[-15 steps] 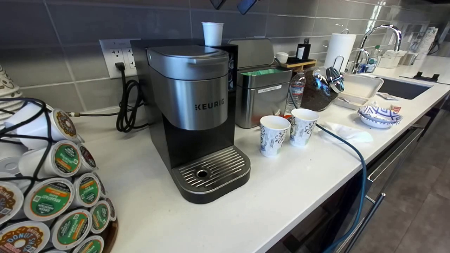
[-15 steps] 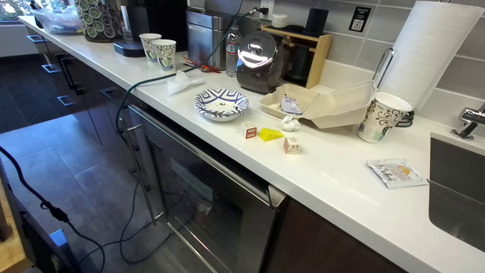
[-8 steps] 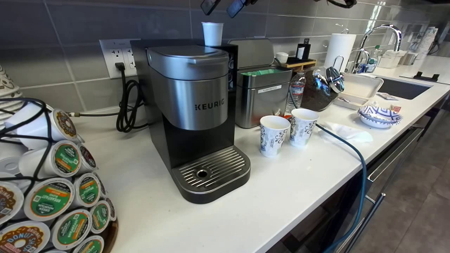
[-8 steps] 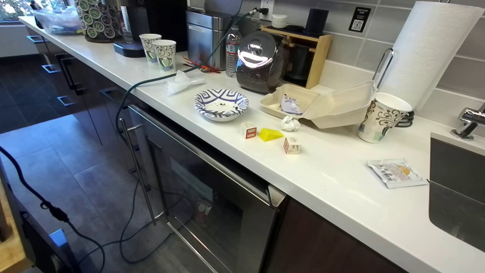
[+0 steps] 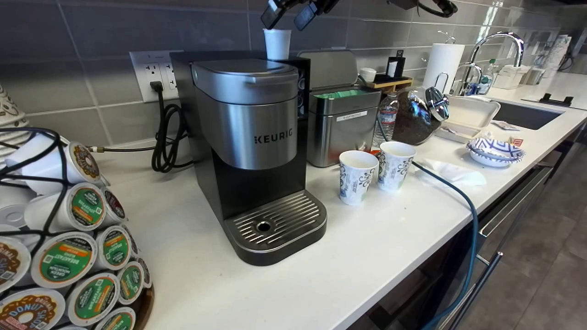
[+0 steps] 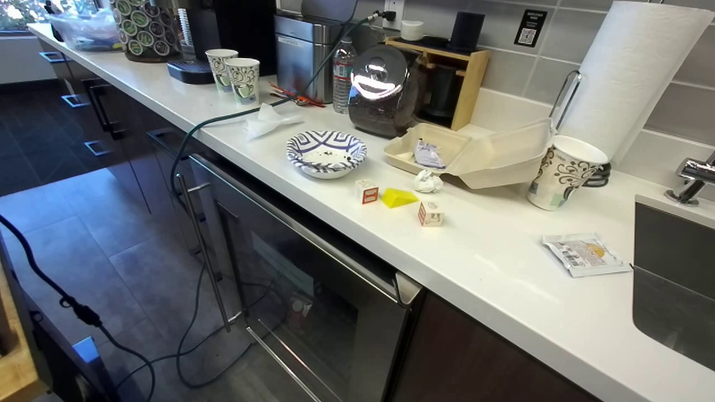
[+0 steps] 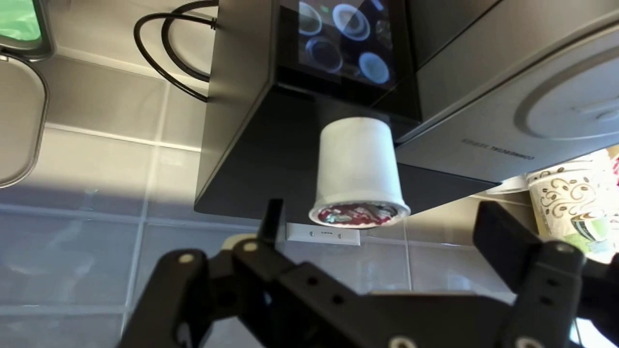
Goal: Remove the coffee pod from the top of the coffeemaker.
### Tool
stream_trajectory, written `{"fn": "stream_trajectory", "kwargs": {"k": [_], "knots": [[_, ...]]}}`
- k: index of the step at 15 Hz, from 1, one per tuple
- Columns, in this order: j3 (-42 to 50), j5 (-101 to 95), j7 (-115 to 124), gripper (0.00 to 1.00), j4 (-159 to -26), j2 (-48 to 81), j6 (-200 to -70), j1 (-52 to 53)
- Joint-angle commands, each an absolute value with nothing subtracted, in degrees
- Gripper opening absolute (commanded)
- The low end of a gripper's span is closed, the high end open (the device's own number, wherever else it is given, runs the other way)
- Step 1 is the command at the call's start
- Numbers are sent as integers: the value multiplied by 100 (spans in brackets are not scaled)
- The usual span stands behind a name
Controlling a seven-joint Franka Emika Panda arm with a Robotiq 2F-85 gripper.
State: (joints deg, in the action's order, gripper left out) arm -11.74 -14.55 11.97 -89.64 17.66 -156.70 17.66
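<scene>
White coffee pod (image 5: 277,45) stands wide end up atop the coffeemaker (image 5: 257,137), so its sides should be free to grasp. Gripper (image 5: 288,18) hangs nearby, 2 fingers (image 7: 503,244) spread wide, holding nothing; gap presumably meant to straddle the pod.

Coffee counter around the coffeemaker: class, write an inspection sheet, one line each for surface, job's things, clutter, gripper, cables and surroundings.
Surface: white counter with loose items on it.
Job's things: coffee pod standing wide end up on top of the coffeemaker.
Clutter: two patterned paper cups, crumpled napkin, patterned bowl, two small blocks, yellow wedge, open takeout box.
Gripper: open, near the coffee pod, not gripping it.
Cables: black power cord looped beside the coffeemaker, plugged into the outlet; green-blue cable crossing the counter and dropping over its front edge; black cables in front of the counter.
Surroundings: grey tiled wall, metal bin with lid up, stacked coffee pods, paper towel roll, sink.
</scene>
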Motion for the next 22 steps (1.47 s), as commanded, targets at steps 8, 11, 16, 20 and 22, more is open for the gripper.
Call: {"fn": "stream_trajectory", "kwargs": {"k": [8, 11, 16, 20, 22], "knots": [[-1025, -1328, 1103, 39, -8793, 1914, -15728, 1929], [-1011, -1339, 1122, 23, -8746, 1921, -15757, 1939], [-939, -1404, 1267, 35, -8729, 1848, -15721, 1994], [-802, -1491, 1586, 45, -8672, 1911, -15992, 2120], [-793, -1610, 1866, 61, -8600, 2013, -16189, 2139]]}}
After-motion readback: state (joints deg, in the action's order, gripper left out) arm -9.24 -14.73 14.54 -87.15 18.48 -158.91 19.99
